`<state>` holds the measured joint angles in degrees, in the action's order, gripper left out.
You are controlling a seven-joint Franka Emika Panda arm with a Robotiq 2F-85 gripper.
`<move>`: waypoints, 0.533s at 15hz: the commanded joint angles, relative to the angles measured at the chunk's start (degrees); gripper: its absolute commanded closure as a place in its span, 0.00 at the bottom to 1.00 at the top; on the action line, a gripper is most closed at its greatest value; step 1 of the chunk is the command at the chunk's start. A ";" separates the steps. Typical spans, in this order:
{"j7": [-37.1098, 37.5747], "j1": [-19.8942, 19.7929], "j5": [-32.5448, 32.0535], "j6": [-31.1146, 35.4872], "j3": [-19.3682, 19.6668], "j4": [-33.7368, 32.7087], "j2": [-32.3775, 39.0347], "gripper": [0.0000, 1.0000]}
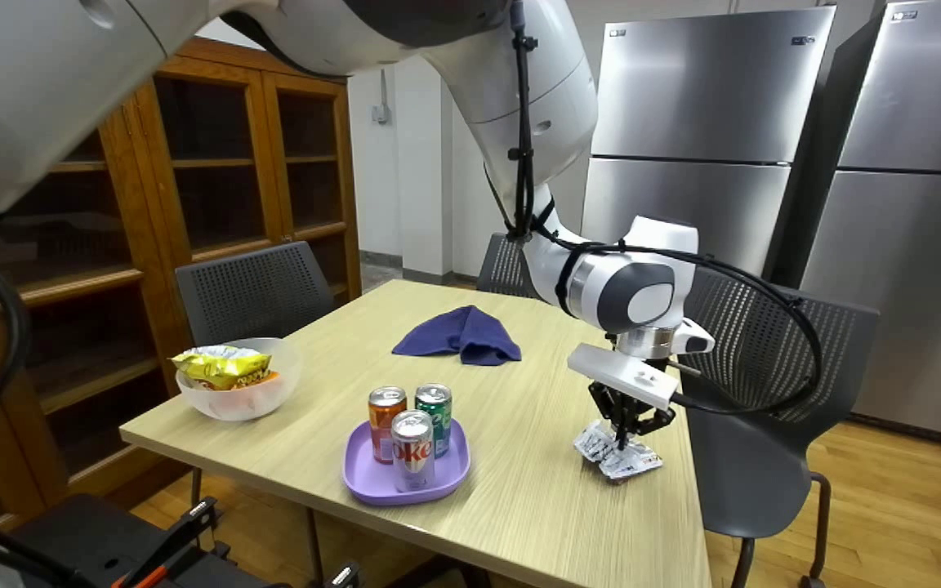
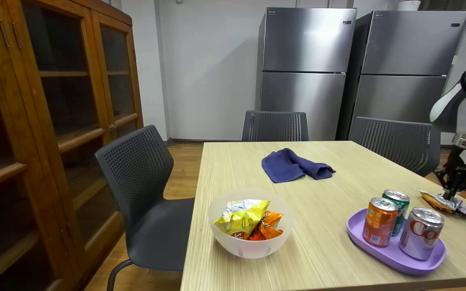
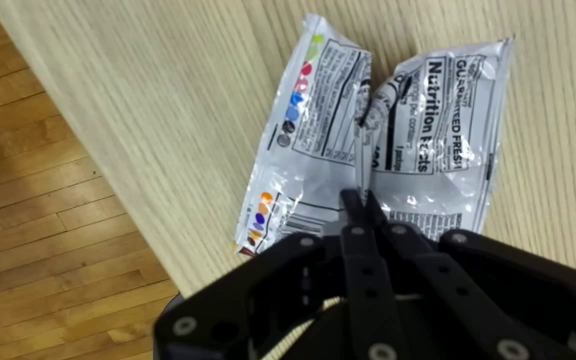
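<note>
My gripper [image 1: 622, 441] points down over the table and is shut on a raised fold in the middle of a silver-backed snack bag [image 1: 632, 462]. In the wrist view, the closed fingertips [image 3: 361, 200] pinch the fold, and the bag [image 3: 313, 182] bends up on both sides with its Nutrition Facts print facing up. The fingers hide its lower part. In an exterior view, the bag [image 2: 439, 202] shows an orange front side and lies on or very close to the tabletop; the gripper [image 2: 449, 196] stands over it near the image's right edge.
A purple tray [image 1: 364, 487] holds three cans: orange [image 1: 385, 416], green [image 1: 435, 408] and silver Coke [image 1: 413, 453]. A frosted bowl [image 2: 241, 248] holds yellow [image 2: 243, 218] and orange [image 2: 271, 226] snack bags. A blue cloth [image 1: 462, 335] lies farther back. Grey chairs [image 1: 752, 359] surround the table.
</note>
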<state>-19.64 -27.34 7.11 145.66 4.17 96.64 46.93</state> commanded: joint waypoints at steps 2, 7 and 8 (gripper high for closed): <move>-1.15 0.06 -1.18 -1.41 -0.04 0.89 -1.69 1.00; -1.39 1.05 -2.09 0.52 0.21 4.68 -5.50 1.00; -1.37 1.30 -2.35 0.90 0.30 5.54 -6.49 1.00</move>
<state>-19.81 -26.76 6.19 145.81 4.17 97.57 45.31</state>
